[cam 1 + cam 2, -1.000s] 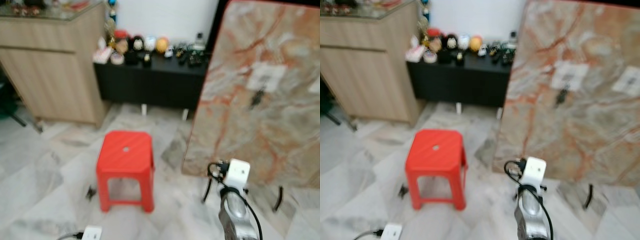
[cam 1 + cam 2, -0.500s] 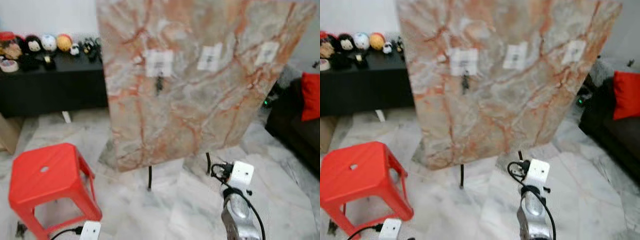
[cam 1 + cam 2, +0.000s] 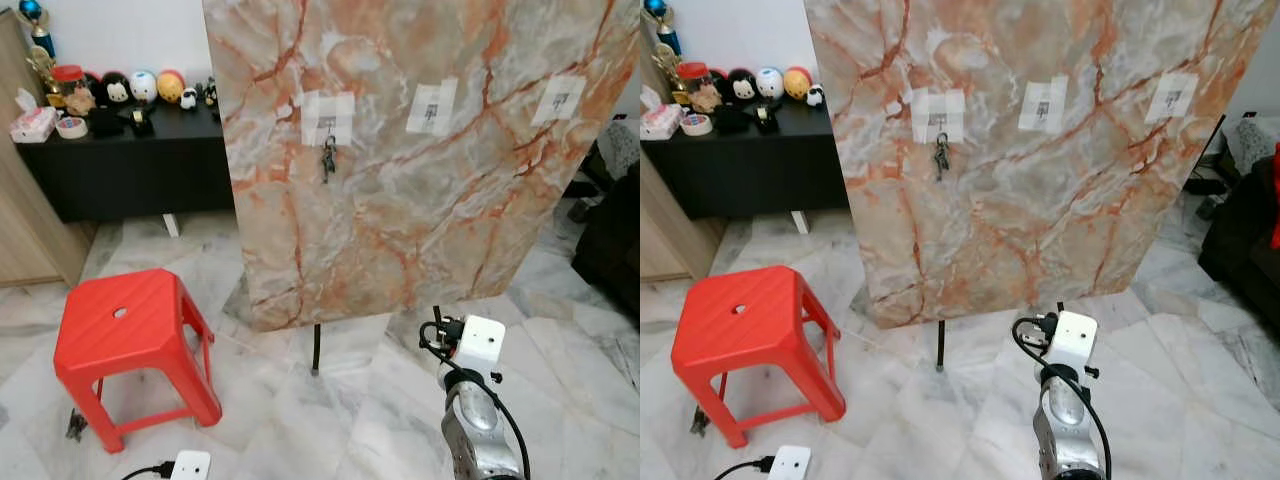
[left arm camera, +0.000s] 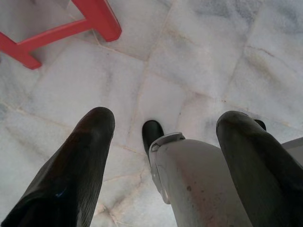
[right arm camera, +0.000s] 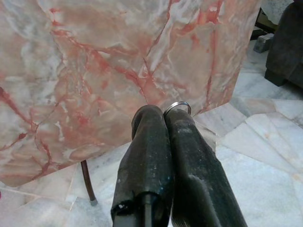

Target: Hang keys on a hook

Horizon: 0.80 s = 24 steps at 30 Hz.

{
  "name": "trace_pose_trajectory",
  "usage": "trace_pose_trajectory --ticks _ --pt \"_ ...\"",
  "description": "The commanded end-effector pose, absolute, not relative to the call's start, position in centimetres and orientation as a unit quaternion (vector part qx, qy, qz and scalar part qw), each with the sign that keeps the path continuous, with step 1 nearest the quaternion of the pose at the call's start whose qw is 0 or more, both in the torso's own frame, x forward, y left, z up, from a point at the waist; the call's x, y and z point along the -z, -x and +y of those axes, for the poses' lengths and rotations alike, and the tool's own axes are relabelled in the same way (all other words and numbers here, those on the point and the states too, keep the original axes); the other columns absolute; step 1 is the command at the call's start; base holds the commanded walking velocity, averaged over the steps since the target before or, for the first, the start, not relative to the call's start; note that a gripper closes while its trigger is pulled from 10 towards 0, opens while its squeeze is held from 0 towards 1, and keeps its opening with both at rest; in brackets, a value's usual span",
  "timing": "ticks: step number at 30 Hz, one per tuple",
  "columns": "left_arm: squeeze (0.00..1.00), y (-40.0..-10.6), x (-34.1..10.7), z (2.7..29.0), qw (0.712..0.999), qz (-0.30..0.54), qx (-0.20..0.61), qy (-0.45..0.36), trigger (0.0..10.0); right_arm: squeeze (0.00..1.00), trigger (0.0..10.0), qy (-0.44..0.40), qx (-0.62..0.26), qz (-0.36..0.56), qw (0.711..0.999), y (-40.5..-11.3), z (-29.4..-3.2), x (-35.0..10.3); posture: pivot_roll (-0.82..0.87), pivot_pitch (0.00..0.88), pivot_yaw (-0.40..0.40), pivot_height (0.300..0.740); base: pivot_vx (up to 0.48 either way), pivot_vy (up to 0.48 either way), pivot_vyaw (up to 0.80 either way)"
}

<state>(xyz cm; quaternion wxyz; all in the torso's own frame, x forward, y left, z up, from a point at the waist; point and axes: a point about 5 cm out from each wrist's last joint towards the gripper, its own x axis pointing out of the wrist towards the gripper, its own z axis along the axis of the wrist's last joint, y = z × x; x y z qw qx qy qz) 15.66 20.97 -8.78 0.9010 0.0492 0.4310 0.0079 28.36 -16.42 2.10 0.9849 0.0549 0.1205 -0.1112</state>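
Standing near the top of the eye views, a big marble board (image 3: pixel 420 160) with pink and orange veins has three white paper tags (image 3: pixel 432 107) stuck on it. One bunch of dark keys (image 3: pixel 328 158) already hangs under the tag on the upper left of the board. The right wrist view shows more: the right hand (image 5: pixel 165 116) has its two black fingers (image 5: pixel 147 156) pressed together, pinching a thin shiny key ring (image 5: pixel 177 106) at their tips, close in front of the smooth board. In the left wrist view, the left hand (image 4: pixel 161 125) is spread wide above the pale marble floor (image 4: pixel 199 56). A red plastic stool (image 3: pixel 130 345) stands at the lower left. A black shelf (image 3: pixel 120 160) with small round toys sits at the upper left.
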Motion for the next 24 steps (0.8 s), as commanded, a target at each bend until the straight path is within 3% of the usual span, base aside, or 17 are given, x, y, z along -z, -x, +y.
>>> trace_pose_trajectory --ticks 1,14,24 --pt "0.0 -15.25 8.99 21.02 0.896 0.442 -0.007 -0.046 10.0 0.0 10.0 -0.053 0.113 0.116 0.985 -28.5 -16.63 -2.34 0.0 0.036 -0.082 0.74 0.0 0.0 0.0" --pt "0.0 -15.13 9.03 21.12 0.894 0.445 -0.006 -0.042 10.0 0.0 10.0 -0.053 0.12 0.116 0.985 -28.54 -16.86 -2.4 0.0 0.038 -0.08 0.74 0.0 0.0 0.0" --pt "0.0 -15.27 9.0 20.9 0.896 0.442 -0.003 -0.039 10.0 0.0 10.0 -0.053 0.124 0.118 0.984 -28.57 -17.07 -2.3 0.0 0.037 -0.08 0.74 0.271 0.0 0.0"
